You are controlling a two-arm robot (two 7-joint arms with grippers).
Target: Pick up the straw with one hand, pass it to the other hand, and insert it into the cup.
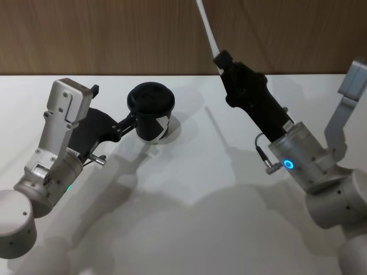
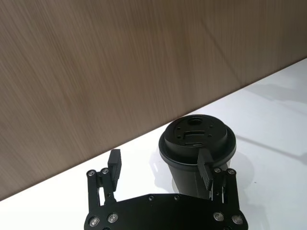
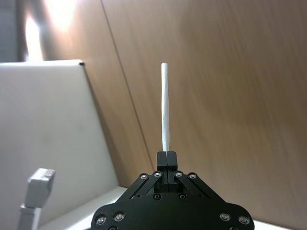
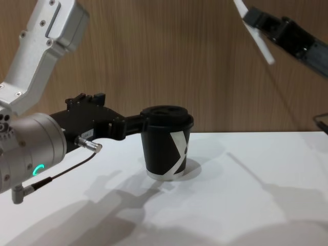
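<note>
Backdrop: wood-panelled wall (image 1: 114, 34) behind a white table (image 1: 200, 200).
Cup (image 4: 166, 148): upright on the table, lid on.
Left gripper (image 2: 160, 165): low, just beside the cup, fingers spread apart and holding nothing, one finger (image 2: 206, 167) against the cup's side.
Right gripper (image 3: 167, 155): raised well above the cup, off to its right, pinched tight on the straw (image 3: 165, 105).
Straw: in the air, well apart from the cup.

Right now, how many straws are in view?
1. The straw is pinched in the right gripper, raised above the table; the left gripper sits open by the cup.
</note>
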